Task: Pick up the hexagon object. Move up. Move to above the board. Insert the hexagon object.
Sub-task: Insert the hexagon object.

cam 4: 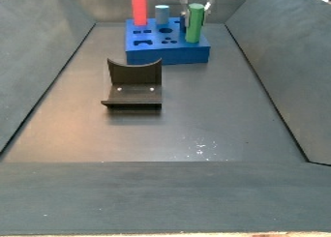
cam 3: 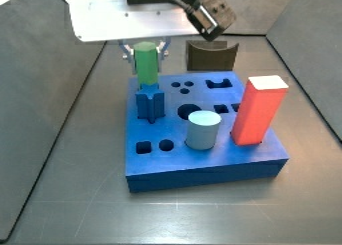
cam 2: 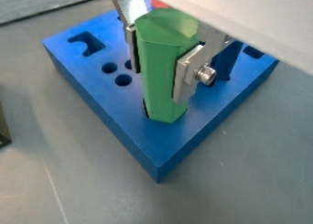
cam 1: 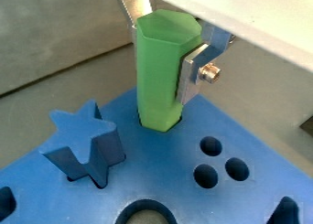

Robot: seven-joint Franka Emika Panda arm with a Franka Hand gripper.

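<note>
— Hexagon object (cam 2: 163,68) status?
— Upright at a corner of the board (cam 2: 98,104), its foot seemingly sunk in a hole there; the gripper (cam 1: 167,52) has its plates pressed on it. Insertion looks only just begun — pushing it deeper and release are left.
— Surroundings?
— Dark grey floor (cam 4: 155,134), grey walls; the fixture (cam 4: 134,84) stands well apart from the board.

The gripper (cam 2: 166,49) is above the board (cam 2: 134,127), with the hexagon object (cam 2: 164,68) upright between its fingers (cam 2: 191,74), its lower end on or in the board's top. In a side view, the fixture (cam 4: 134,84) stands on the floor, well apart from the board.
</note>
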